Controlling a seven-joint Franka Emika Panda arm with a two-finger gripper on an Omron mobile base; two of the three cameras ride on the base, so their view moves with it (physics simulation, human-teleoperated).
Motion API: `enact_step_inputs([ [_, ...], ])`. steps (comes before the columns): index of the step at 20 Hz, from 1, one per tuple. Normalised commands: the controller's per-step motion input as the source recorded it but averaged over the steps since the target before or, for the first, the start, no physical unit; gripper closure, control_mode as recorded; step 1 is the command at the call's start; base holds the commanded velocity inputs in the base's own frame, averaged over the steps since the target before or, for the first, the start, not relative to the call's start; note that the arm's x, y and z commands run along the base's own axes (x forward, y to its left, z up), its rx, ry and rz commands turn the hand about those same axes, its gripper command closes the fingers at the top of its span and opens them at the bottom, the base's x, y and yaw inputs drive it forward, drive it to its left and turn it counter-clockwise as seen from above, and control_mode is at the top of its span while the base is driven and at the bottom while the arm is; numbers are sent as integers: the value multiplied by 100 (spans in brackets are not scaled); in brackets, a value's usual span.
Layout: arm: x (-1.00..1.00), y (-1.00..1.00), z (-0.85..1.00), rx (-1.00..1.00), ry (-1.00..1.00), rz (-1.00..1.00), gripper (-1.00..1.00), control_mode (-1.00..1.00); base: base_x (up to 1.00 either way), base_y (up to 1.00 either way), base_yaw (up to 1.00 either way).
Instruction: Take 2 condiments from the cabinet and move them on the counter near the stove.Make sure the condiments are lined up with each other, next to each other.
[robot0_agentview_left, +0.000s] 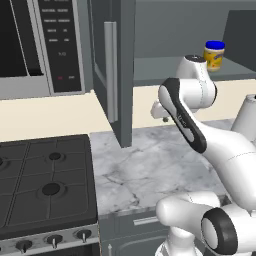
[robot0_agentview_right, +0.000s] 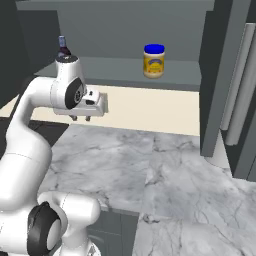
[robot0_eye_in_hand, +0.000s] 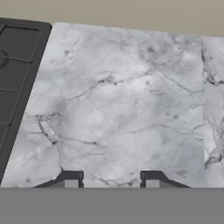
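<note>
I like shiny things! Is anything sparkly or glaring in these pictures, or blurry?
Left base view: no glare; soft sheen on the cabinet handle. Right base view: flat, even light; the yellow jar looks sharp. Hand view: the marble counter looks slightly soft, with no sparkle.

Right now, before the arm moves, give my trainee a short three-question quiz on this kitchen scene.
1. True or false: the squat yellow jar with the blue lid stands on the shelf of the dark grey wall cabinet.
2. The gripper hangs over: A a sink; B the white-grey veined marble counter; C a wooden table.
3. Fill in: the cabinet's panelled door stands ____.
Key: 1 true; 2 B; 3 open.
</note>
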Motion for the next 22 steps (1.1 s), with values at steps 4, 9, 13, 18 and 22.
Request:
enact_step_inputs([
  [4, 6, -15, 0, 0, 0, -8, -100, -100, 0, 0, 0],
  [9, -3, -55, 13, 0, -24, -33, -100, -100, 0, 0, 0],
  [13, -1, -57, 45, -3, -39, -41, -100, -100, 0, 0, 0],
  [18, 0, -45, 55, -3, -41, -37, -100, -100, 0, 0, 0],
  [22, 0, -55, 68, 0, -41, -19, -100, -100, 0, 0, 0],
])
